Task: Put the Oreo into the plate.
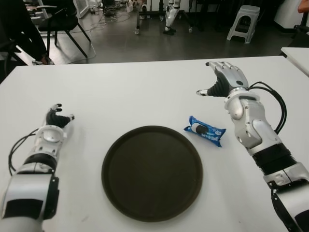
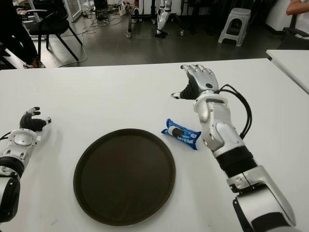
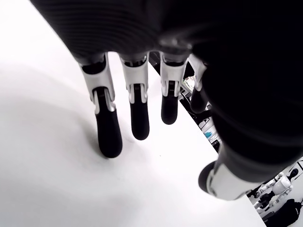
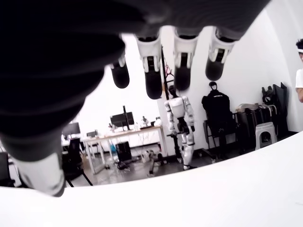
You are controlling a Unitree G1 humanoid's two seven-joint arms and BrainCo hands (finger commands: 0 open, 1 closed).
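Observation:
A blue Oreo packet lies on the white table, just right of a round dark plate that holds nothing. My right hand hovers above the table beyond the packet, fingers spread and holding nothing; the packet is near its forearm. In the right wrist view the fingers are extended with only the room beyond them. My left hand shows at the table's left, to the left of the plate. Its fingertips are above the tabletop and grasp nothing.
The table's far edge runs across the back, with chairs, a stool and another robot's legs on the floor beyond. A second white table corner stands at the far right.

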